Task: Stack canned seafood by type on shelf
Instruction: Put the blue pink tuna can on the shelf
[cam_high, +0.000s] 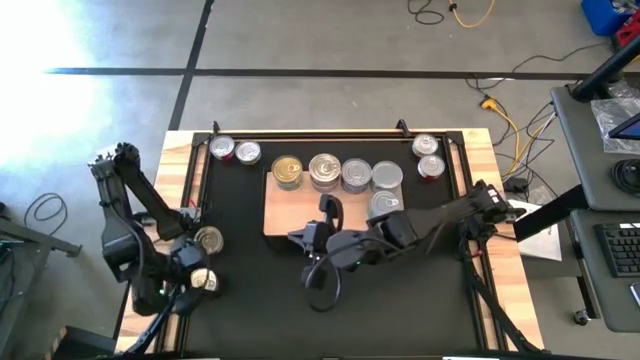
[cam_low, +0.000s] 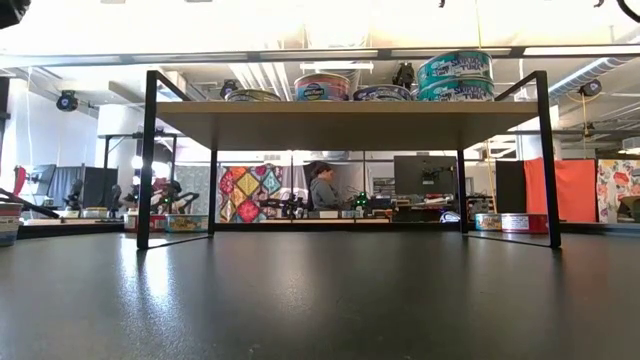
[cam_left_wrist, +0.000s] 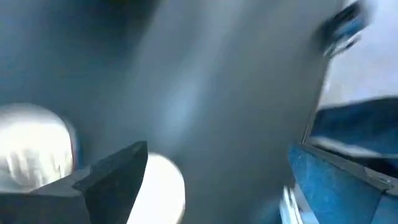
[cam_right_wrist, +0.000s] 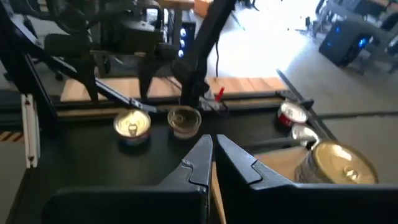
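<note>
The shelf (cam_high: 280, 212) is a pale wood board on black legs (cam_low: 340, 122) in the middle of the black mat. Several tins stand on it: a gold-lidded one (cam_high: 287, 171) and silver ones (cam_high: 356, 175), some stacked (cam_low: 455, 70). My left gripper (cam_high: 193, 268) is open over the mat's left side, beside two loose tins (cam_high: 209, 239) (cam_high: 204, 279). They show blurred in the left wrist view (cam_left_wrist: 34, 146) (cam_left_wrist: 166, 186), next to one finger. My right gripper (cam_high: 297, 238) is shut and empty (cam_right_wrist: 213, 146), raised over the shelf's near left corner.
Two tins (cam_high: 221, 149) stand at the mat's far left corner and two red-labelled tins (cam_high: 431, 167) at its far right. The mat (cam_high: 400, 290) is bare toward the near edge. A wooden table rim (cam_high: 180, 170) borders it. A person sits in the room beyond (cam_low: 322, 188).
</note>
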